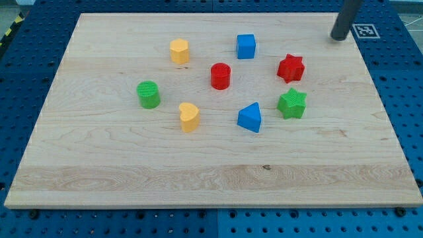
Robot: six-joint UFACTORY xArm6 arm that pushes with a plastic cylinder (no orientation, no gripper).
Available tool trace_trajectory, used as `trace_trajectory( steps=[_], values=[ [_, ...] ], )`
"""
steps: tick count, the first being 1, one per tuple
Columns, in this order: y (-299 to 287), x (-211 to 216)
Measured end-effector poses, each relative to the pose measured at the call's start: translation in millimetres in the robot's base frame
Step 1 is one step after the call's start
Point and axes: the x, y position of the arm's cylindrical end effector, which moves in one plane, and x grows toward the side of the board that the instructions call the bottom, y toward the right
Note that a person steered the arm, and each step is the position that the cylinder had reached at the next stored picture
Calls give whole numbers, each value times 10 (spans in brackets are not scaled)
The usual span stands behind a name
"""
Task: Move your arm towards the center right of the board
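Observation:
My tip (339,38) stands at the top right corner of the wooden board (370,125), apart from all blocks. The nearest blocks are the red star (291,68) below and to its left and the green star (292,104) lower still. A blue cube (246,46) sits at the top middle, a red cylinder (220,76) near the centre, and a blue triangular block (250,118) below it. A yellow hexagonal block (179,51), a green cylinder (149,94) and a yellow heart-like block (189,117) lie on the left half.
The board lies on a blue perforated table (403,73). A white marker tag (365,30) sits just off the board's top right corner, next to the rod.

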Motion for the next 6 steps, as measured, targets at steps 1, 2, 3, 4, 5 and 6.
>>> trace_trajectory(
  steps=[1, 2, 3, 4, 5, 6],
  values=[
    [-137, 226],
    [-137, 265],
    [-137, 265],
    [-114, 368],
    [28, 734],
    [34, 746]
  ],
)
